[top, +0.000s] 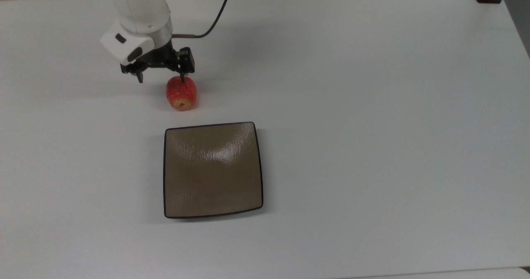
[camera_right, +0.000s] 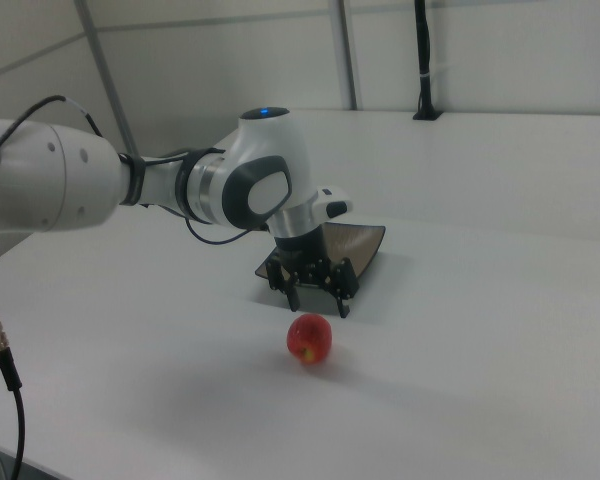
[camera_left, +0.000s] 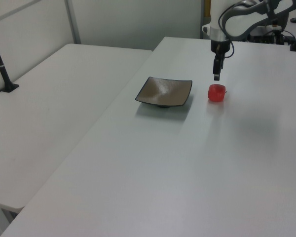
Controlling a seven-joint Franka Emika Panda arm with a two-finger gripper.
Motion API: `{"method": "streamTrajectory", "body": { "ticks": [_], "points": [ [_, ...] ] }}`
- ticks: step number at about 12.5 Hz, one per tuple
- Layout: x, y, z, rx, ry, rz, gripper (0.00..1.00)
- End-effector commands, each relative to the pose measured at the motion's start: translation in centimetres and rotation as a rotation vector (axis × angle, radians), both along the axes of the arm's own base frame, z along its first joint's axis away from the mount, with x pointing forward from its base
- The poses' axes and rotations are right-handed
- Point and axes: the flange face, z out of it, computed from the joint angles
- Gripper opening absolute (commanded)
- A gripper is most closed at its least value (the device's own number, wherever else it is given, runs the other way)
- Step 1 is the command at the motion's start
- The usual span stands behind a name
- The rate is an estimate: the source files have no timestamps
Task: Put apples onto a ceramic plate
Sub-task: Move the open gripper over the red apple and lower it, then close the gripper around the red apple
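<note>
Top view: a broad white table carries the square brown ceramic plate and, just above it in the top view, the small red apple lying on the tabletop, apart from the plate. The gripper hangs over the apple's far side with its fingers spread, grasping nothing. In the left view a second white table adjoins this one, with grey partition walls behind.
</note>
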Motion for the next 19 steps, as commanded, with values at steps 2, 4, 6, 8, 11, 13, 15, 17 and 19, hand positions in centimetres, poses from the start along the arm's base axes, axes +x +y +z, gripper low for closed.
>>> {"method": "streamTrajectory", "body": {
  "ticks": [2,4,6,8,11,13,15,17,19],
  "points": [
    [0.2,0.9,-1.8,-0.007,0.013,0.035,1.00],
    [0.2,1.3,-2.1,-0.006,0.018,0.041,1.00],
    [0.2,1.5,-2.4,-0.005,0.024,0.044,1.00],
    [0.1,2.5,-3.4,0.000,0.042,0.056,1.00],
    [0.2,2.7,-4.3,0.000,0.054,0.062,1.00],
    [0.3,2.8,-4.7,0.000,0.057,0.066,1.00],
    [0.0,3.0,-5.3,-0.013,0.071,0.079,0.63],
    [0.0,3.0,-5.3,-0.015,0.071,0.080,0.43],
    [0.1,3.2,-5.0,-0.014,0.065,0.083,0.43]
  ]
}}
